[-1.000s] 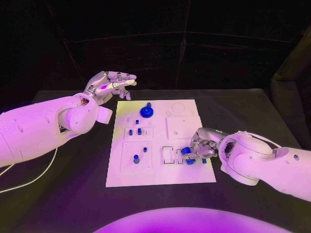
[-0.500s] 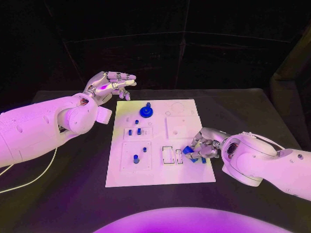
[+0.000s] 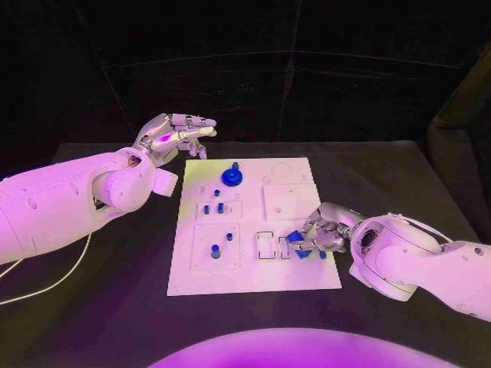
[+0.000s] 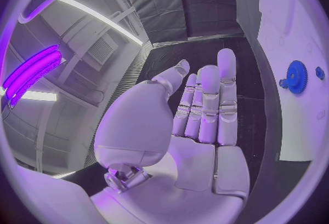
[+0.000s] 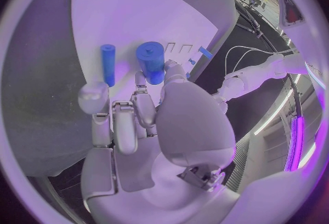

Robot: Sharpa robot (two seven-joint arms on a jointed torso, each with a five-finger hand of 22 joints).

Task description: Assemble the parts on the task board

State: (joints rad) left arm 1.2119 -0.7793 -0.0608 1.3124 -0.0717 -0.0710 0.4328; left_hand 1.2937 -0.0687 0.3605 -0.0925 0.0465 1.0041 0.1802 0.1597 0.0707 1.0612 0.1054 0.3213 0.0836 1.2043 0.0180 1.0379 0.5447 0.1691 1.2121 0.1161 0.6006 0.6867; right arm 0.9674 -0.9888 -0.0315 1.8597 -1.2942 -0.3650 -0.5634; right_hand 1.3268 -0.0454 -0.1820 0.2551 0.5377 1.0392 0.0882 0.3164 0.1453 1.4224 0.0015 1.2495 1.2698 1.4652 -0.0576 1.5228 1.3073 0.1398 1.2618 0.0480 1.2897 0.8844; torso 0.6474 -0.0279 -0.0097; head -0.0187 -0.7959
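Note:
The white task board (image 3: pixel 257 276) lies in the middle of the black table. A blue gear (image 3: pixel 232 177) stands at its far end, and several small blue pegs (image 3: pixel 212 207) stand in its left half. My right hand (image 3: pixel 327 232) rests at the board's right edge. It pinches a thick blue cylinder (image 5: pixel 151 61) between thumb and a finger, low over the board (image 5: pixel 137 10). A thin blue rod (image 5: pixel 108 64) lies beside the cylinder. My left hand (image 3: pixel 177 134) hovers off the board's far left corner, fingers stretched out and holding nothing. The gear (image 4: pixel 296 76) lies to its side.
Two narrow rectangular slots (image 3: pixel 273 245) sit on the board just left of my right hand. A white cable (image 3: pixel 47 287) trails over the table under my left arm. Black curtains close off the back.
My right hand has crept slightly along the board's right edge with the blue cylinder at its fingertips. The left arm has not moved.

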